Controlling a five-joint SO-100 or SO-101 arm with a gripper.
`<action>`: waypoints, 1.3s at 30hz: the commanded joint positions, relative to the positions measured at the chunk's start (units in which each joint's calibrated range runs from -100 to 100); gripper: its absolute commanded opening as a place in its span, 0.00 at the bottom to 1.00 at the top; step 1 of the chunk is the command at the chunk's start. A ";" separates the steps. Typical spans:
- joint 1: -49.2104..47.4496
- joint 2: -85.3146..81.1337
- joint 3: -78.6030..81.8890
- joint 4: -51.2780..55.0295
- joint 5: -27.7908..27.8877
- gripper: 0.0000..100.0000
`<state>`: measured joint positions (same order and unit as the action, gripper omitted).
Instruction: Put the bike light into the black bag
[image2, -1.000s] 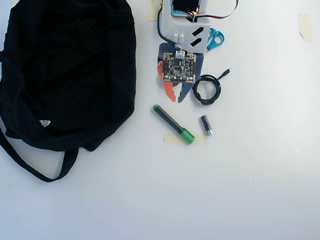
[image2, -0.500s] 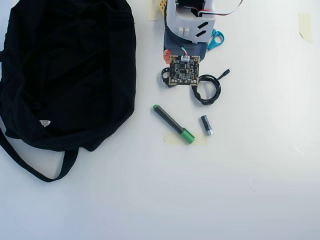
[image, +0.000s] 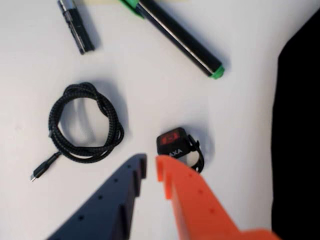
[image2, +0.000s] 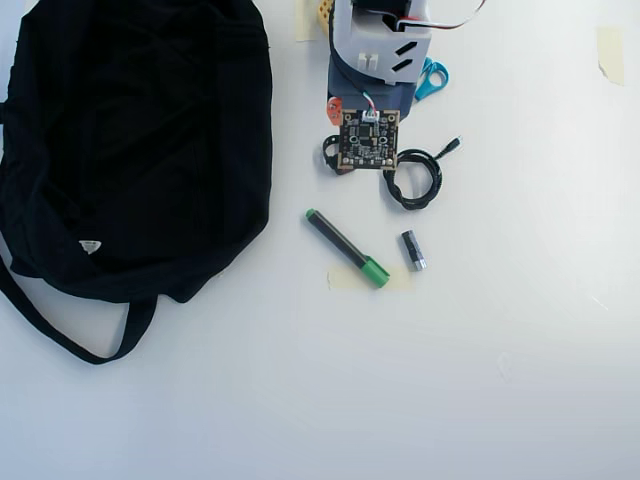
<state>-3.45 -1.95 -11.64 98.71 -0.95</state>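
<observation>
The bike light (image: 174, 144), a small black block with a red lens and a loop strap, lies on the white table just past my orange fingertip. In the wrist view my gripper (image: 151, 164) is shut, blue and orange tips nearly touching, with nothing between them. From overhead only the bike light's loop (image2: 331, 153) peeks out left of my wrist camera board (image2: 366, 141), which hides the fingers. The black bag (image2: 140, 140) lies floppy at the left, with its strap (image2: 60, 340) and white tag (image2: 90, 246). In the wrist view the black bag (image: 300, 125) fills the right edge.
A coiled black cable (image2: 413, 178) (image: 85, 125) lies right of the gripper overhead. A green-capped marker (image2: 347, 248) (image: 175, 35) and a small grey-black cylinder (image2: 413, 250) (image: 75, 25) lie below it. Blue scissors (image2: 432, 77) sit beside the arm.
A second ago the arm tipped its fingers back toward the top of the overhead view. Its fingers went out of sight under the board and the bike light's loop came into view. Since then almost nothing has moved.
</observation>
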 joint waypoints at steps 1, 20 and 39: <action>-0.51 -1.78 -2.20 0.60 0.22 0.03; 0.16 -1.78 -1.39 0.51 0.22 0.03; -0.21 -0.95 -1.12 0.51 1.06 0.02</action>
<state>-3.45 -1.95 -11.64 98.71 -0.90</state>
